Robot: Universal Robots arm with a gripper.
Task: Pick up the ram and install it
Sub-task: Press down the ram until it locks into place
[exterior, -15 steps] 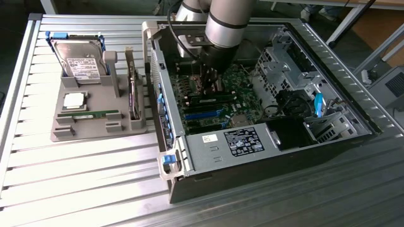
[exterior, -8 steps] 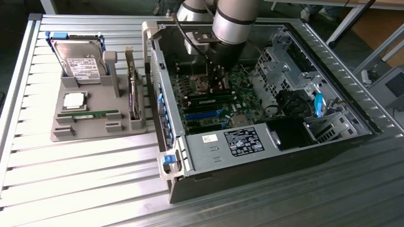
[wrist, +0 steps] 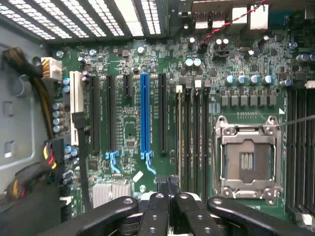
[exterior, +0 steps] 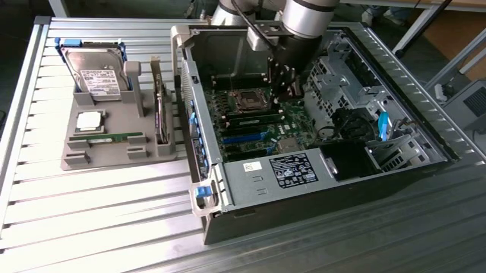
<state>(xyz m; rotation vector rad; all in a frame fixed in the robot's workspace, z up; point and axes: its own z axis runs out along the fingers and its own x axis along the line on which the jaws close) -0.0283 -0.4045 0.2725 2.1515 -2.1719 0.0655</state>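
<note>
In the exterior view the ribbed metal worktop (exterior: 99,227) lies nearest, and the open computer case (exterior: 319,187) rests on it with its side panel off. To the exterior view's left, beside the case wall, a grey holder tray (exterior: 114,148) carries a ram (exterior: 114,138) lying flat in its slot, a square silver processor (exterior: 90,120) behind it, and a hard drive (exterior: 95,71) farther back. Inside the case, the end effector (exterior: 283,94) hangs low over the motherboard (wrist: 128,123), between the empty CPU socket (wrist: 247,158) and the drive cage. In the wrist view its fingers (wrist: 161,209) meet, pinched together, above the memory slots (wrist: 192,132); no stick sits between them
</note>
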